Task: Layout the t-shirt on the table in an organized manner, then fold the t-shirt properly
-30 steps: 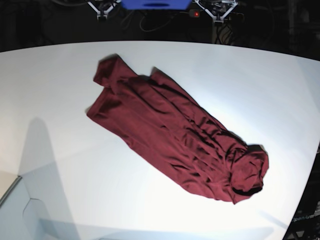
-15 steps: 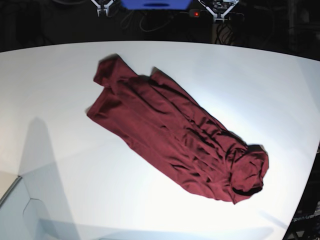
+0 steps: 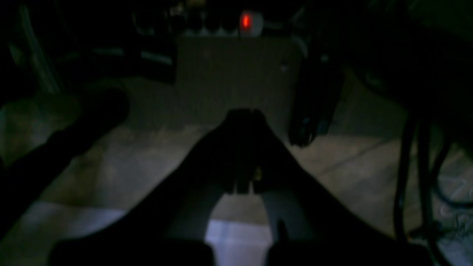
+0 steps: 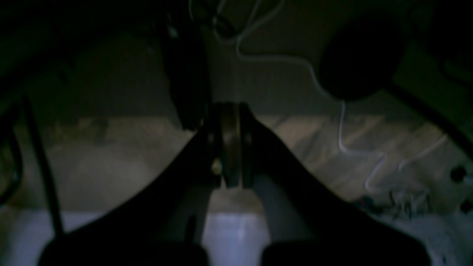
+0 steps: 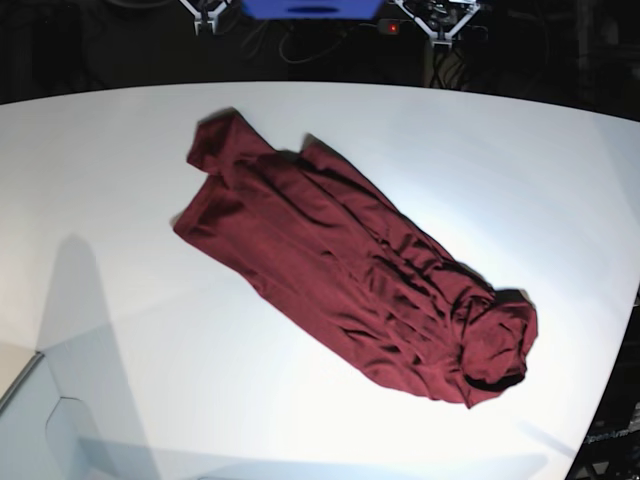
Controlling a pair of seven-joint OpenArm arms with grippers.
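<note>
Task status: nothing done; layout and folding both remain. The t-shirt (image 5: 350, 285) lies bunched diagonally from upper left to lower right on the table (image 5: 120, 180), soft maroon knit, heavily wrinkled; tabletop smooth, matte white. Left gripper (image 3: 244, 116) and right gripper (image 4: 227, 111): jaws together, empty.

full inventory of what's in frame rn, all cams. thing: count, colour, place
t-shirt: 1, dark maroon, crumpled, lying diagonally across the table's middle, bunched at its lower right end.
table: 1, white, curved far edge, fills most of the base view.
red indicator light: 1, red, in the dark area beyond the table.
left gripper: 1, dark, shut, empty, off the table.
right gripper: 1, dark, shut, empty, off the table.
</note>
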